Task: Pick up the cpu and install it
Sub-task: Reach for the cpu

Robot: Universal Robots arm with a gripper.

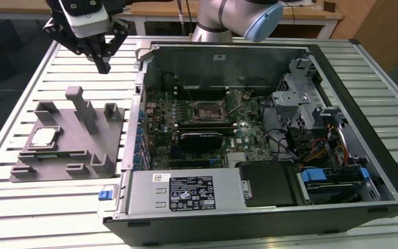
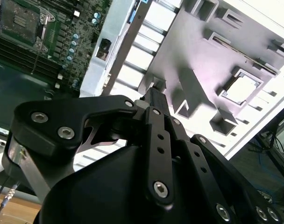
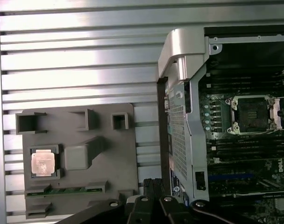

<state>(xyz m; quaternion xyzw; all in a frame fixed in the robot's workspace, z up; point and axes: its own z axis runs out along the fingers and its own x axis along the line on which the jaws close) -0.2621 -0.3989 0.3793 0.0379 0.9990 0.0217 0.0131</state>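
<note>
Grey holder block (image 1: 60,163): sits on the exterior view's left side of the slatted metal table (image 1: 68,218), with a bunch of pockets and upright posts moulded into it.
cpu (image 1: 45,137): lying flat in a square pocket toward the left end of that block, silvery top facing up. The first wrist view shows the cpu (image 3: 42,163) snug inside the pocket's walls.
Gripper (image 1: 102,66): hanging in the air over the table past the block's far edge, pointing down, well apart from the cpu and touching nothing.
Fingers: closed tip to tip, nothing between them.
Computer case (image 1: 385,150): black, open and lying on its side just to the right of the block, motherboard facing up.
Socket (image 1: 206,110): dark square frame with a metal bracket, around the middle of the board.
Power supply (image 1: 185,192): silver box along the case's near edge.
Drive bay (image 1: 323,176): far right, blue tabs and a tangle of cables.
</note>
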